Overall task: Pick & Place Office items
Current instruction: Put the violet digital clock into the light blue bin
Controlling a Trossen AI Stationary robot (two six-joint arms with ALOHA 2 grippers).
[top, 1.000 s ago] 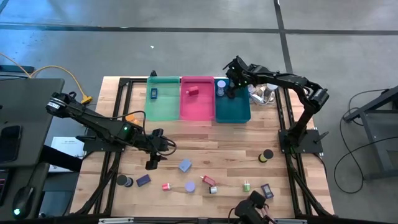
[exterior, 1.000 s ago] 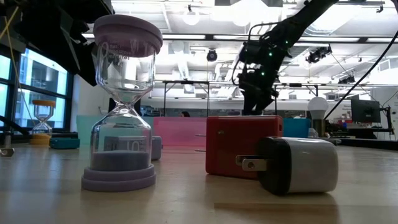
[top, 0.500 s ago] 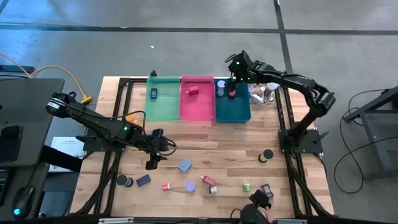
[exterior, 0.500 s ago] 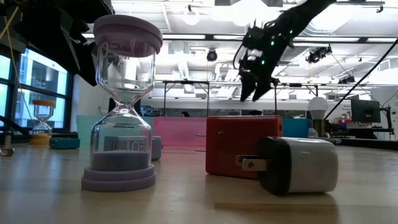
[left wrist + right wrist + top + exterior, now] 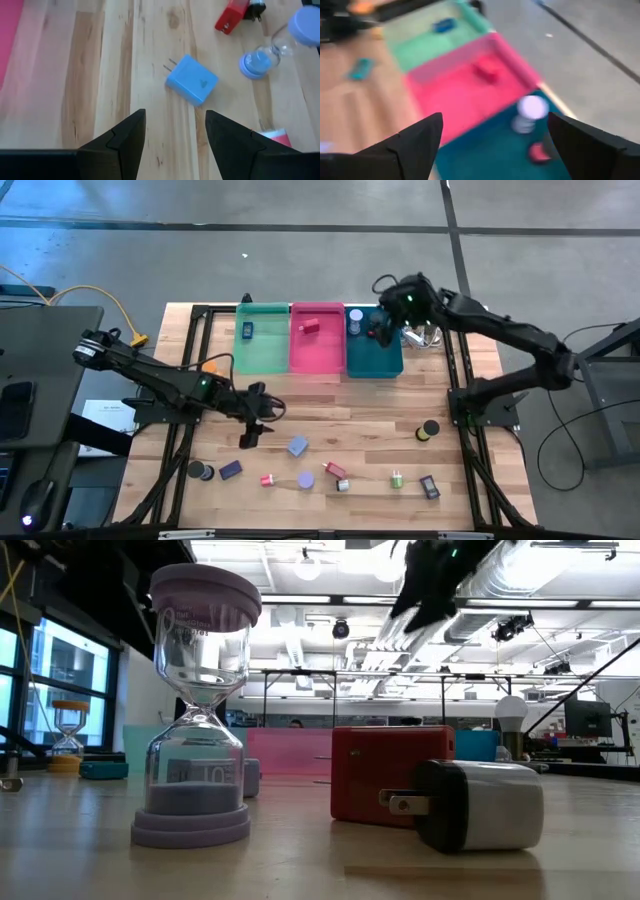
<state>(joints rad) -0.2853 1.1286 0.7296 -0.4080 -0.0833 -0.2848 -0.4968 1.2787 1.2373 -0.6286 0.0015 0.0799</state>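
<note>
The left tool [image 5: 250, 432] hangs over the middle left of the worktop [image 5: 360, 395] in the high view, its fingers [image 5: 122, 145] standing apart with bare wood between them and nothing held. Just ahead of it lies a blue plug block [image 5: 192, 80], flat on the wood, its two prongs pointing toward the upper left of the left wrist picture; in the high view the same block [image 5: 297, 446] sits to the lower right of the tool, close by. Its long axis runs slantwise across the line of the tool's gap, so I judge the wrist would need a small turn before closing on it.

The left arm is plainly the nearer one. The right tool [image 5: 382, 332] is far off at the upper middle of the high view, above the teal bin [image 5: 385, 364], its fingers spread wide and empty; a small red piece [image 5: 538, 152] and a white-topped hourglass [image 5: 532, 108] lie in that bin below it.

More items, among them a red block [image 5: 333, 470] and a lavender piece [image 5: 305, 480], are scattered along the lower edge of the high view.
</note>
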